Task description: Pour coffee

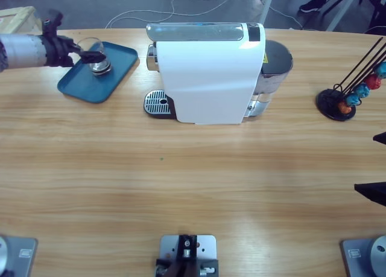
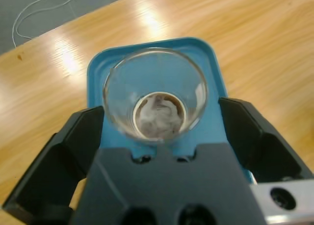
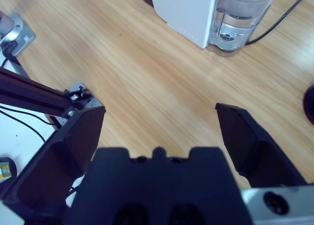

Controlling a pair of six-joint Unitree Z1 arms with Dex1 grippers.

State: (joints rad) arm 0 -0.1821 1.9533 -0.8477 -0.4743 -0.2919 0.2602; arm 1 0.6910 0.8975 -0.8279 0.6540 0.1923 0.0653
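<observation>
A small clear glass (image 2: 156,98) stands on a teal rectangular tray (image 1: 98,71) at the table's far left, framed by the left gripper (image 2: 162,132) with jaws wide apart, probably just set down. Only the left wrist view shows the dark coffee (image 2: 159,117) ringing its base. The right gripper (image 3: 159,137) is spread wide, empty, at the near right.

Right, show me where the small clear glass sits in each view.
High view: the small clear glass stands upper left on the blue tray, at the left gripper.
Left wrist view: the glass is at centre, between the open jaws.
Right wrist view: not in it.
Shared landmark: the blue tray.
</observation>
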